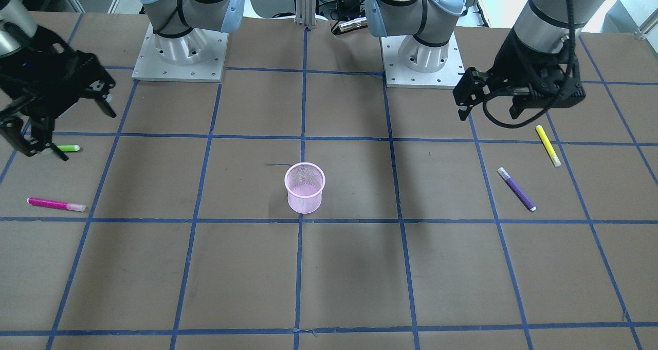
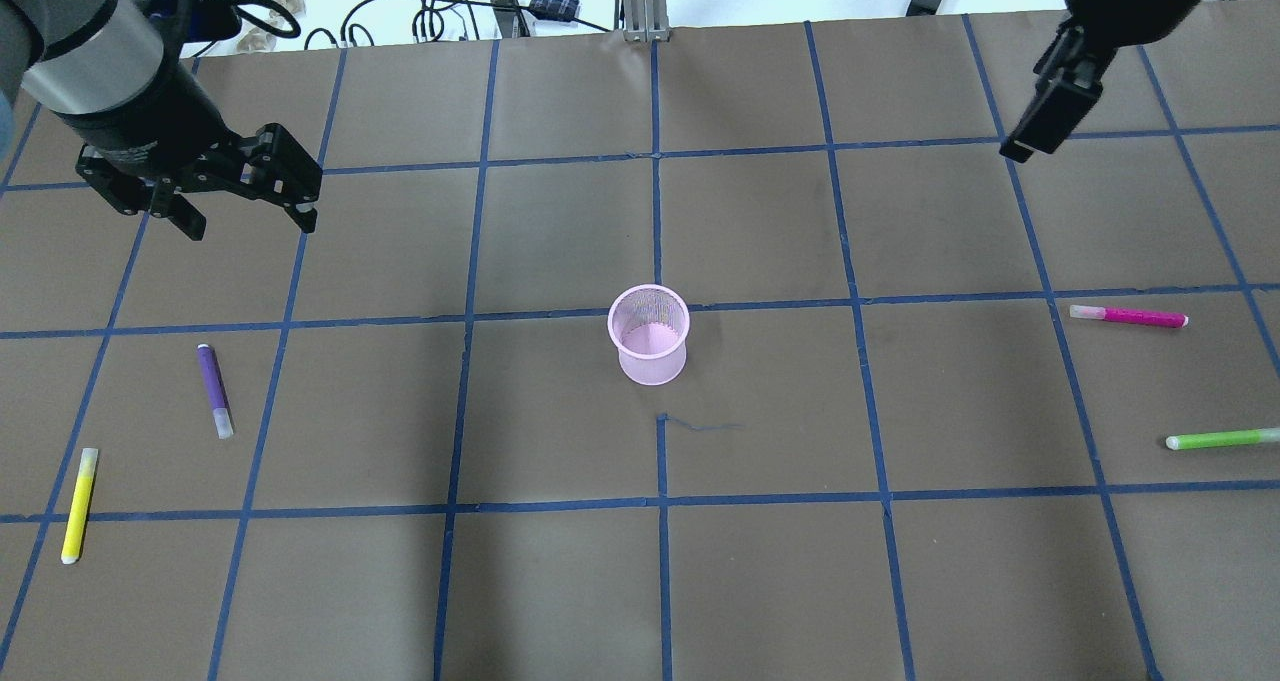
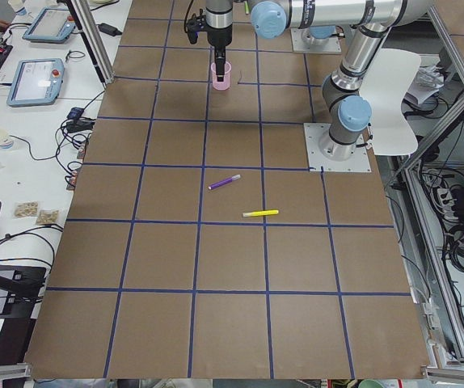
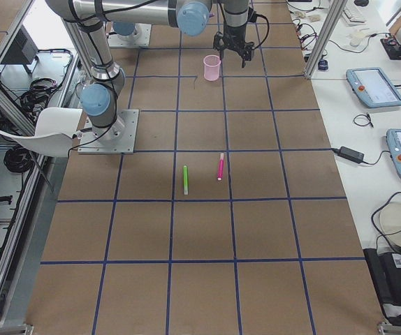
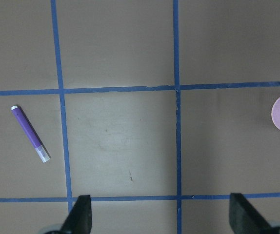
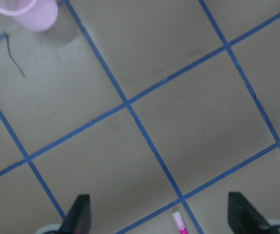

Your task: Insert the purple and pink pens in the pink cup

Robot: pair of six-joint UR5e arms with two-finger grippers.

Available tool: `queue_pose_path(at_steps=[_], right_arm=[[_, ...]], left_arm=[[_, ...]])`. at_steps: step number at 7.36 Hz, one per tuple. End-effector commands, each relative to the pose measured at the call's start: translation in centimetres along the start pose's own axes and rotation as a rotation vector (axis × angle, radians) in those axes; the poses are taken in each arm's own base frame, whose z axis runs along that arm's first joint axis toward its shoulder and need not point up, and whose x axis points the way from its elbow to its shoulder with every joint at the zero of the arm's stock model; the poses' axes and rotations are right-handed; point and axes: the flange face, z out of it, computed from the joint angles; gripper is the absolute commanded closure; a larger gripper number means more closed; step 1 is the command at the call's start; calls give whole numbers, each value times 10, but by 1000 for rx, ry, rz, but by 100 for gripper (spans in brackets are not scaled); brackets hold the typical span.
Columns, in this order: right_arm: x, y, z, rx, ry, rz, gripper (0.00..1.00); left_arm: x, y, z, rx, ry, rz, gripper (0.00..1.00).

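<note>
A pink mesh cup stands upright at the table's middle. A purple pen lies flat on my left side and shows in the left wrist view. A pink pen lies flat on my right side; its tip shows in the right wrist view. My left gripper is open and empty, raised above the table beyond the purple pen. My right gripper is open and empty, raised well beyond the pink pen.
A yellow pen lies on my left side, close to the purple pen. A green pen lies on my right side, close to the pink pen. Blue tape lines grid the brown table. The arm bases stand at the table's back.
</note>
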Motion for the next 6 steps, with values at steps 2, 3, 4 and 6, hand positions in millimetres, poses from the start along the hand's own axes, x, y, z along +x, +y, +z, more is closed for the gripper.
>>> queue_pose_path(at_steps=[2,3,4,6], right_arm=[[68,137,54,23,-100,-212,0],[85,174,75,43,-137,-282,0],[98,203,95,63,-163,-331,0],[127,277,147,227,-164,-355,3]], left_arm=[[-127,-26,39,-19,8,-246,0],[-161,-36,64,-7,6,-298,0],[-192,-37,94,-37,15,-353,0],[-220,-53,148,-23,17,-392,0]])
